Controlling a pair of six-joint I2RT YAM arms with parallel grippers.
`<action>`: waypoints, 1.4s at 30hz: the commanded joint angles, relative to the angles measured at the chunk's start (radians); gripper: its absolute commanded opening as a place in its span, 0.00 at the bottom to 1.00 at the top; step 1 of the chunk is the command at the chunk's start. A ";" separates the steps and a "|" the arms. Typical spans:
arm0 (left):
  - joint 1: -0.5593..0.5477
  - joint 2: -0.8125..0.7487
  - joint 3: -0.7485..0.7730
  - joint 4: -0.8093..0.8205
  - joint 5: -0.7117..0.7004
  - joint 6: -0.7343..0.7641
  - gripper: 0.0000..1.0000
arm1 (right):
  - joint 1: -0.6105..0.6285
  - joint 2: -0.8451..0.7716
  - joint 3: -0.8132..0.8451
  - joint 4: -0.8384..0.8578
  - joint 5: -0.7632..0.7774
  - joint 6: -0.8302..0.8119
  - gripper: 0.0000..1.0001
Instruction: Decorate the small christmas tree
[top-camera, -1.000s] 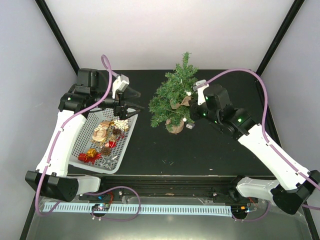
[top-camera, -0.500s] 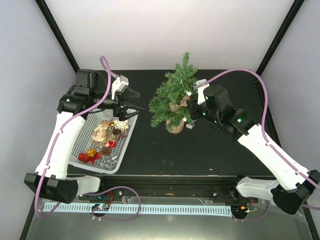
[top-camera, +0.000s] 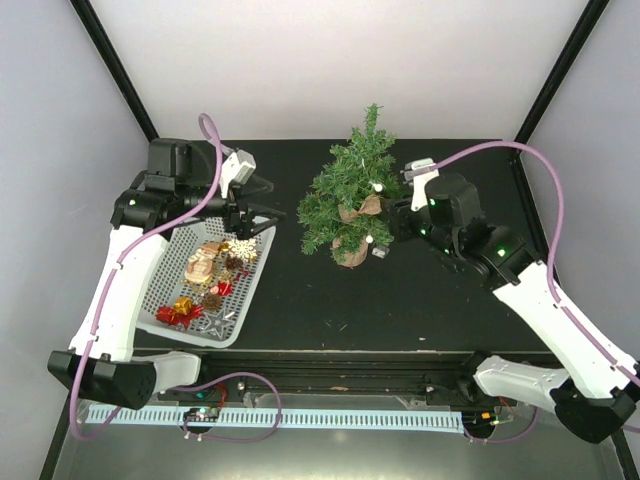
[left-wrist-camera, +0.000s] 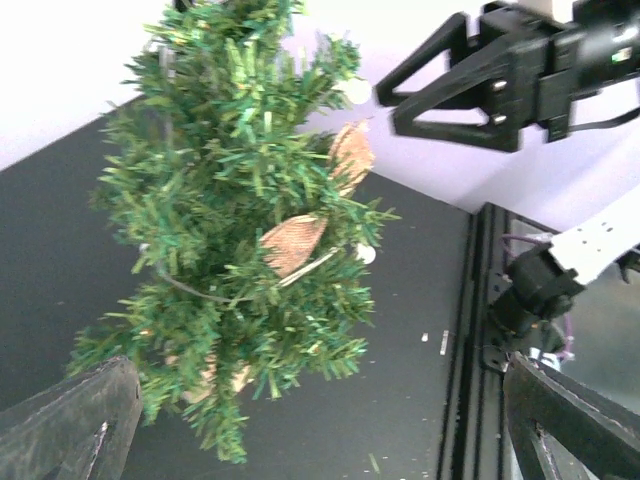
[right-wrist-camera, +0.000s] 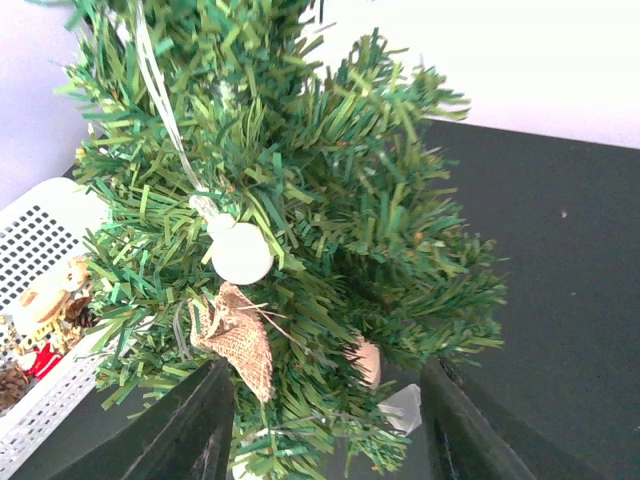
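The flat black desk (top-camera: 430, 290) carries everything within both arms' reach. The small christmas tree (top-camera: 350, 195), a dark green bristly conifer on a round light-brown burlap-wrapped base, stands upright near the desk's middle towards the far edge, so either arm can get at its branches. The white perforated plastic tray (top-camera: 168, 272) lies to the left, keeping the loose ornaments (top-camera: 210, 265) gathered in one spot.

The left pincer (top-camera: 278, 222) hangs over the tray's far corner with its jaws spread wide and nothing in them, probably ready to pick the next piece. The right pincer (top-camera: 388, 222) sits just beside the tree's right flank, jaws apart and empty.

A brown burlap ornament (right-wrist-camera: 235, 335) and a small white round bauble (right-wrist-camera: 241, 253) hang among the branches on that side, the bauble just above the burlap.
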 joint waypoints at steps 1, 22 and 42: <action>0.052 -0.020 0.064 -0.009 -0.104 0.046 0.99 | 0.002 -0.055 0.068 -0.072 0.073 0.000 0.54; 0.304 0.403 -0.184 -0.130 -0.631 0.537 0.90 | 0.002 -0.238 -0.242 -0.178 -0.065 0.170 0.60; 0.244 0.320 -0.534 0.150 -0.687 0.544 0.54 | 0.002 -0.257 -0.323 -0.165 -0.079 0.192 0.60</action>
